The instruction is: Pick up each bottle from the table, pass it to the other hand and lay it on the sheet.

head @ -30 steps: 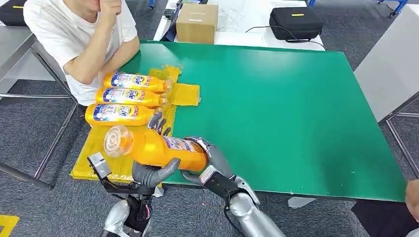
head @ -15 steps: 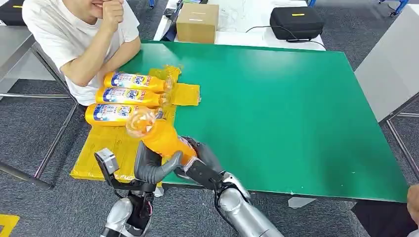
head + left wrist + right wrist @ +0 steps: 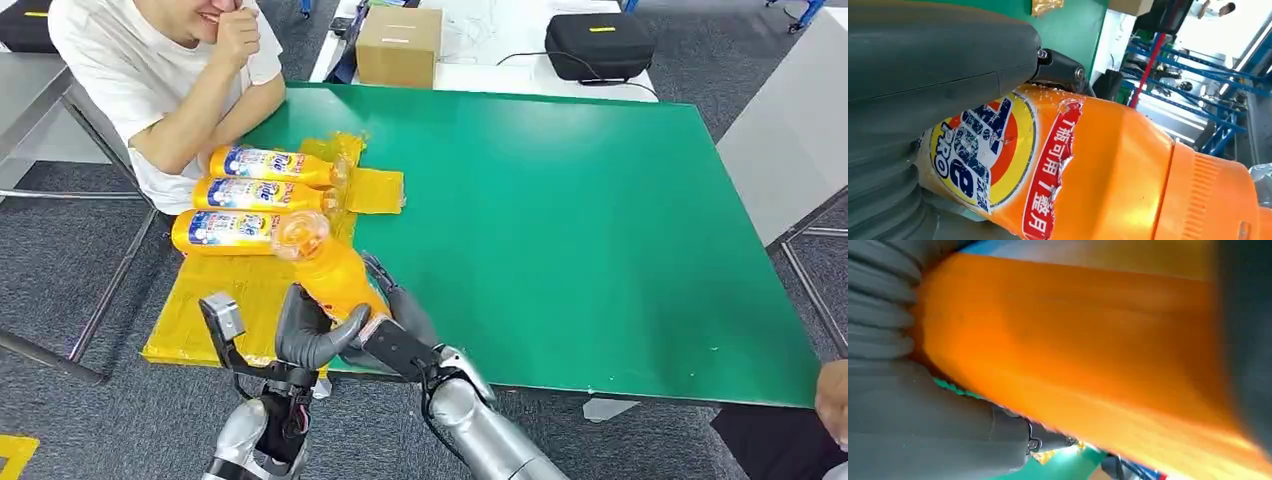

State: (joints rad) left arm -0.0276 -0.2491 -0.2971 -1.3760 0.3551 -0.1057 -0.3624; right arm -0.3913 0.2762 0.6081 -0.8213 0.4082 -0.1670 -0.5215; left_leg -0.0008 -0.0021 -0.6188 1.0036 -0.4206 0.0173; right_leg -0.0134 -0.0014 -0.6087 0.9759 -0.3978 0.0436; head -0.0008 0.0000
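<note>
An orange detergent bottle [image 3: 332, 278] with a clear cap is held over the table's near edge, cap pointing away toward the sheet. My left hand [image 3: 305, 335] grips its lower body from the left, thumb across it. From the right, my right hand [image 3: 397, 322] is opening off the same bottle. Up close, the left wrist view has the bottle's label [image 3: 983, 150] under my left hand [image 3: 938, 55]. The right wrist view is blurred: orange bottle [image 3: 1073, 340] against my right hand [image 3: 923, 425]. Three more bottles [image 3: 270, 163] [image 3: 258, 195] [image 3: 225, 231] lie side by side on the yellow sheet [image 3: 215, 300].
The green table [image 3: 560, 220] stretches to the right. A person [image 3: 170, 70] sits at the far left corner, an arm resting near the sheet. A cardboard box [image 3: 400, 45] and a black case [image 3: 598, 45] stand beyond the far edge. Another person's hand [image 3: 835, 390] shows at the right edge.
The bottle has swung from lying crosswise to pointing away, its cap now near the closest laid bottle. My right arm has moved left, and only my left hand still grips the bottle.
</note>
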